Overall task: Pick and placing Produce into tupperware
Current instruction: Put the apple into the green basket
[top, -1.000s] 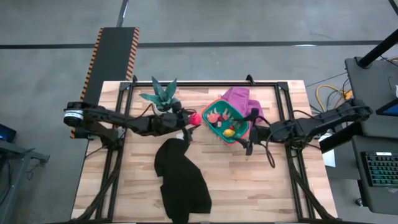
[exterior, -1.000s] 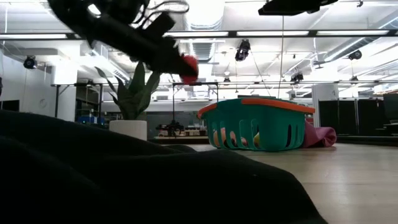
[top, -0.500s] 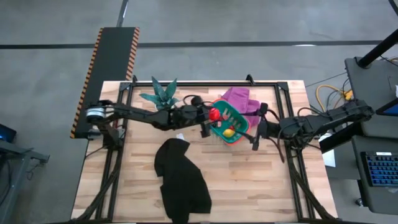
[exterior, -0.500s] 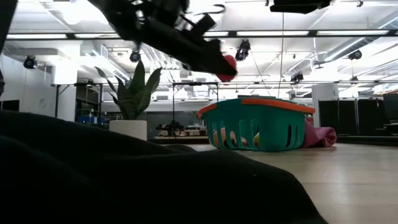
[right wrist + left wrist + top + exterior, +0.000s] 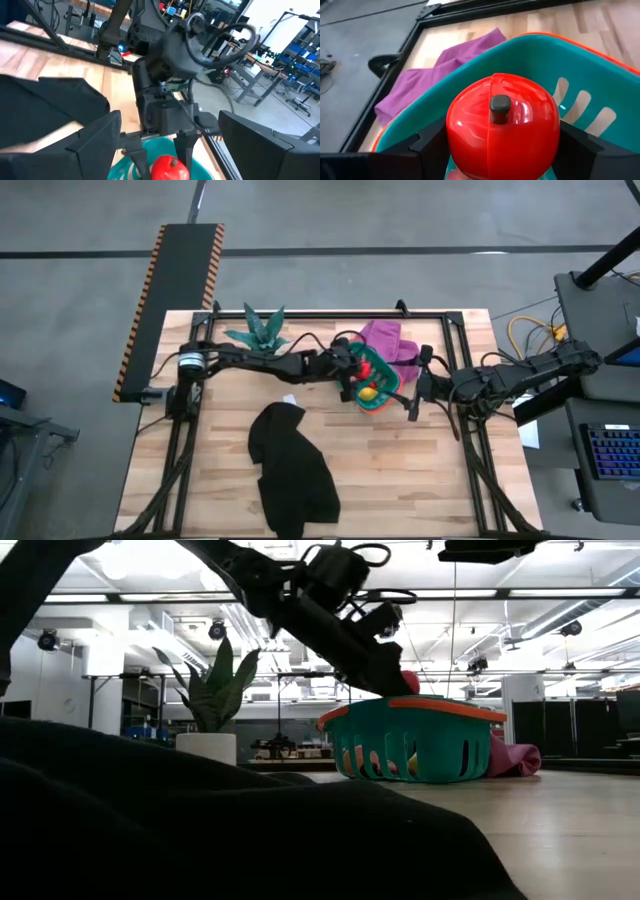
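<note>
My left gripper [image 5: 360, 369] reaches across the table and is shut on a red toy apple [image 5: 502, 120], held just above the open top of the teal container [image 5: 386, 402]. The low view shows the apple [image 5: 410, 681] at the level of the orange rim of the container [image 5: 415, 740]. A yellow piece [image 5: 368, 391] and other produce lie inside. My right gripper [image 5: 414, 391] hovers open and empty just to the right of the container; its wrist view shows the apple [image 5: 169, 167] past its own spread fingers [image 5: 95, 135]. My left gripper pinches the red apple between its two fingers, one on each side [image 5: 454, 135] of its round body. The stem end [image 5: 500, 106] points toward the wrist. The fingers slant down from the table's left. The apple is lifted clear, above the container's inside.
A purple cloth [image 5: 385, 338] lies against the container's far side. A potted green plant [image 5: 258, 330] stands at the far edge, behind the left arm. A black cloth [image 5: 292, 465] is heaped near the table's near edge and fills the low view's foreground [image 5: 200, 830].
My left gripper has carried the red apple toward the table's right edge, from beside the plant to over the container, and has come down to rim height. It has stayed shut on the apple. My right gripper has drawn back a little toward the right edge.
</note>
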`<state>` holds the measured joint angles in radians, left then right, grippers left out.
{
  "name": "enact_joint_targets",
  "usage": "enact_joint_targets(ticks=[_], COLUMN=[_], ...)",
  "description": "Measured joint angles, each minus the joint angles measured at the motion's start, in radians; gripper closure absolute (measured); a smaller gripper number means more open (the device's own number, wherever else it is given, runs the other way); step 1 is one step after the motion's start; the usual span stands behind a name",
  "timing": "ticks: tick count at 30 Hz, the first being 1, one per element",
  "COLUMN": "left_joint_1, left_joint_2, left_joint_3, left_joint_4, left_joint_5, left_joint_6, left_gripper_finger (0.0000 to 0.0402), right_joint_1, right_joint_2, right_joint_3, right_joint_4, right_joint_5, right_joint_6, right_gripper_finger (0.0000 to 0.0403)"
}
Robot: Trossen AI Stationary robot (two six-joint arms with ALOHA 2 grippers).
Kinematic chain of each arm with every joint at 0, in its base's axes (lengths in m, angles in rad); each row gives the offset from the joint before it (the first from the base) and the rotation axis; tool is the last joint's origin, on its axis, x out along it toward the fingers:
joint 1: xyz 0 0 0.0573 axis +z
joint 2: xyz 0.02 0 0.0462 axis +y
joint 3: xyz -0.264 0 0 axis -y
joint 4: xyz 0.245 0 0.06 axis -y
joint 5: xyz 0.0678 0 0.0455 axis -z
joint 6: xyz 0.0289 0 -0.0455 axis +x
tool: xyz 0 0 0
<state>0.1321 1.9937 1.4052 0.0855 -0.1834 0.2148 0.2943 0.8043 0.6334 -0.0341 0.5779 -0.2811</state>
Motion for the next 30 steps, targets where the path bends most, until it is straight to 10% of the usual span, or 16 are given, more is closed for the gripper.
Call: enact_joint_targets(ticks=[30], left_joint_1=[0.089], left_joint_2=[0.020], left_joint_3=[0.049], left_joint_4=[-0.093], left_joint_5=[0.148], left_joint_6=[-0.207], left_gripper_finger=[0.0148], right_joint_1=[0.000], right_joint_2=[-0.005], right_joint_3=[-0.001], right_joint_4=[-0.012], right_joint_5=[0.000], right_joint_6=[0.012], right_gripper_finger=[0.0076])
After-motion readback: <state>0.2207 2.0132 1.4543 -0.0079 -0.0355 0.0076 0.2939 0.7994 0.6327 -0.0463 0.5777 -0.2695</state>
